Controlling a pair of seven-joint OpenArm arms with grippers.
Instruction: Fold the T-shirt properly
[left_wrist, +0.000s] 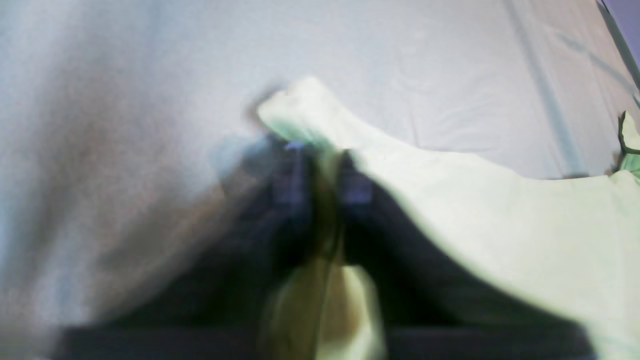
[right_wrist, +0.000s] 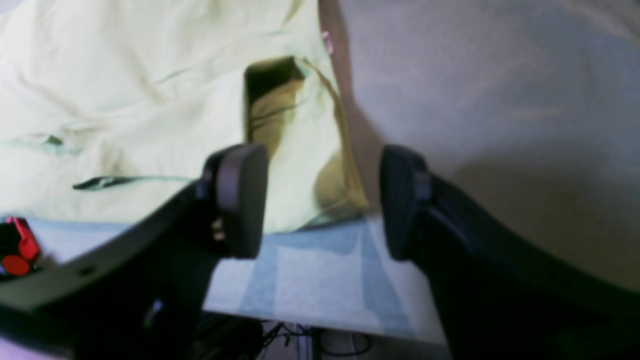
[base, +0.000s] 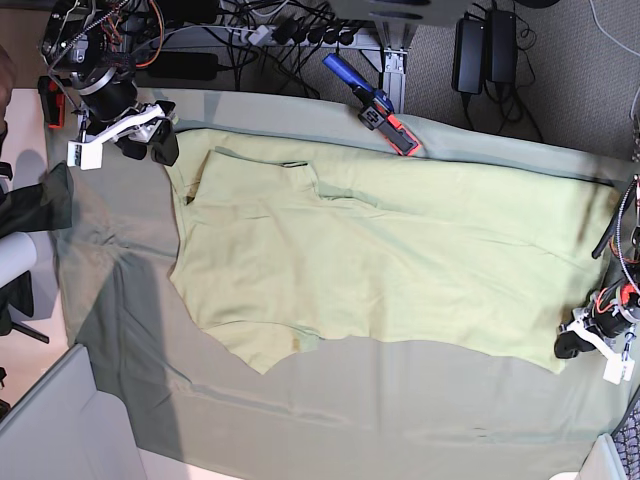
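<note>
The light yellow-green T-shirt (base: 370, 275) lies spread across the middle of the table (base: 330, 420), over the duller grey-green table cloth (base: 130, 300), rumpled along its near edge, with one part folded over at about 10 o'clock. At 4 o'clock, on the shirt's near right corner, the left claw (left_wrist: 322, 175) is clenched on a pinch of the yellow fabric; its wrist view is blurred, but the cloth runs up between the two dark fingers (left_wrist: 290, 180) and drapes away to 3 o'clock. At 10 o'clock, by the shirt's upper left corner, the right claw (right_wrist: 320, 200) stands released, its pads (right_wrist: 240, 200) well apart with a bunched fold of the shirt and the table's edge showing in the gap. A blue and red tool (base: 375, 105) lies at 12 o'clock, just beyond the shirt's far edge.
</note>
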